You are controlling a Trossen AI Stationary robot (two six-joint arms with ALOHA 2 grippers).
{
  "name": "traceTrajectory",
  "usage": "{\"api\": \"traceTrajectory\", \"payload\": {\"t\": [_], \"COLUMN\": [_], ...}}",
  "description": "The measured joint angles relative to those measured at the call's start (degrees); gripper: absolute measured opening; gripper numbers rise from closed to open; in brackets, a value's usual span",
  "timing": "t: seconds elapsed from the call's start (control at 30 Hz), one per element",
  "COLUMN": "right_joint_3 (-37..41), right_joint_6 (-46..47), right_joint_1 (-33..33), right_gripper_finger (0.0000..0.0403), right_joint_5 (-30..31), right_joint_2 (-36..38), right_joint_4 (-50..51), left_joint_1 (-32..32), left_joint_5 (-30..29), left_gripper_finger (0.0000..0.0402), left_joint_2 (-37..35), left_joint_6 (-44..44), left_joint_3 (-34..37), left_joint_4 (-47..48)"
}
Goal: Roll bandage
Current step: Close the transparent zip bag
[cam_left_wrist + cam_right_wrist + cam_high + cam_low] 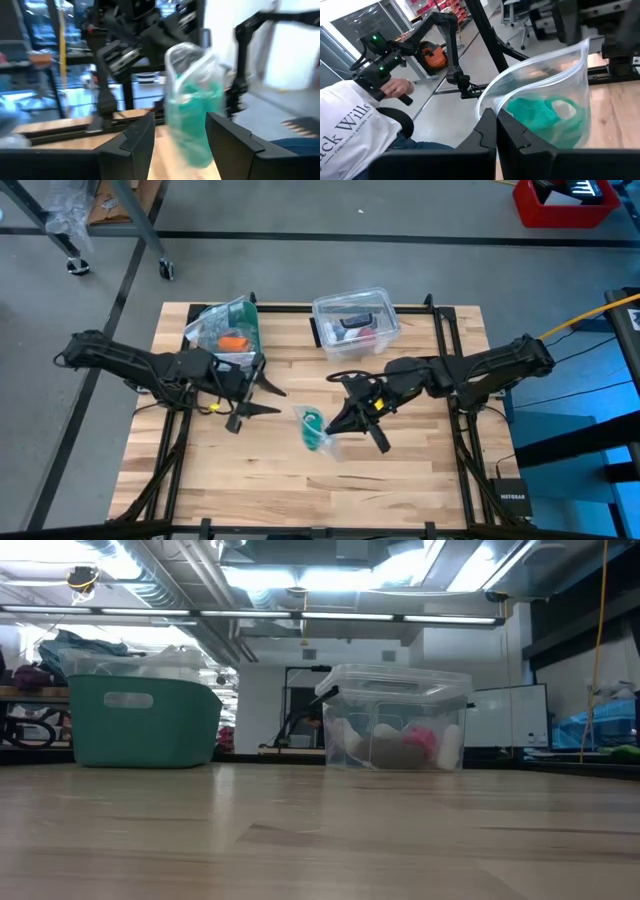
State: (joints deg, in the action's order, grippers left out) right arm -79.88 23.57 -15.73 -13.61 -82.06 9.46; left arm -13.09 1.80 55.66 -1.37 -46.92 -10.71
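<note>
The bandage (540, 116) is a crumpled teal-green wad inside a clear plastic bag (316, 428) that hangs over the middle of the table. My right gripper (334, 425) is shut on the bag's edge, reaching in from the right. My left gripper (283, 401) stands open just left of the bag and touches nothing. In the left wrist view the bag and bandage (192, 117) show beyond the gap between the two fingers (134, 142). The low view shows neither gripper nor the bag. My right gripper pinches the bag's clear rim at its open mouth (489, 106) between its two shut fingers. They come about level from the table's right side. The bag hangs open-mouthed beside and below the fingertips, clear of the table, with the bandage in its bottom.
A clear lidded box (356, 322) stands at the table's far middle. A clear bag with an orange item (230, 332) lies at the far left. The low view also shows a teal bin (142, 720) on the table. A seated person (355, 130) is off the table.
</note>
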Motion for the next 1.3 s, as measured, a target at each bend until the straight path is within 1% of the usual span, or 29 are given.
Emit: {"api": "traceTrajectory", "payload": {"t": [0.13,0.23,0.4,0.53,0.7,0.77,0.87,1.07,1.1,1.23,1.3], "right_joint_3": [0.0,0.0,0.0,0.0,0.0,0.0,0.0,0.0,0.0,0.0,0.0], "right_joint_6": [0.0,0.0,-0.1,-0.2,-2.9,-3.5,-4.6,-4.7,-4.9,-8.9,-9.1], "right_joint_1": [0.0,0.0,0.0,0.0,0.0,0.0,0.0,0.0,0.0,0.0,0.0], "right_gripper_finger": [0.0001,0.0001,0.0001,0.0001,0.0001,0.0001,0.0001,0.0001,0.0001,0.0001,0.0002], "right_joint_5": [0.0,0.0,1.9,2.2,6.0,7.1,8.7,11.7,12.7,16.9,19.0], "right_joint_2": [0.2,0.2,0.2,0.2,0.2,0.2,0.2,0.2,0.2,0.2,0.2], "right_joint_4": [0.0,0.1,0.1,0.1,0.1,0.1,0.1,0.1,0.1,0.1,0.0], "left_joint_1": [0.7,0.8,0.8,0.7,0.8,0.8,0.8,0.8,0.8,0.8,0.8], "left_joint_5": [-1.2,-1.2,-0.8,-0.4,-0.3,-0.3,-0.3,-0.3,-0.3,-3.1,-5.0], "left_gripper_finger": [0.0166,0.0166,0.0166,0.0166,0.0165,0.0159,0.0129,0.0021,0.0011,0.0006,0.0002], "left_joint_2": [2.1,3.5,5.7,7.1,8.4,8.6,8.6,8.6,8.6,8.3,7.7], "left_joint_6": [-5.0,-6.7,-6.7,-6.3,-6.3,-6.6,-8.1,-9.6,-9.8,-9.7,-9.3], "left_joint_3": [0.0,0.0,0.0,0.0,0.0,0.0,0.0,0.0,0.0,0.0,0.0], "left_joint_4": [-2.3,-4.5,-7.6,-11.5,-15.1,-15.6,-15.2,-15.5,-15.5,-15.5,-15.4]}}
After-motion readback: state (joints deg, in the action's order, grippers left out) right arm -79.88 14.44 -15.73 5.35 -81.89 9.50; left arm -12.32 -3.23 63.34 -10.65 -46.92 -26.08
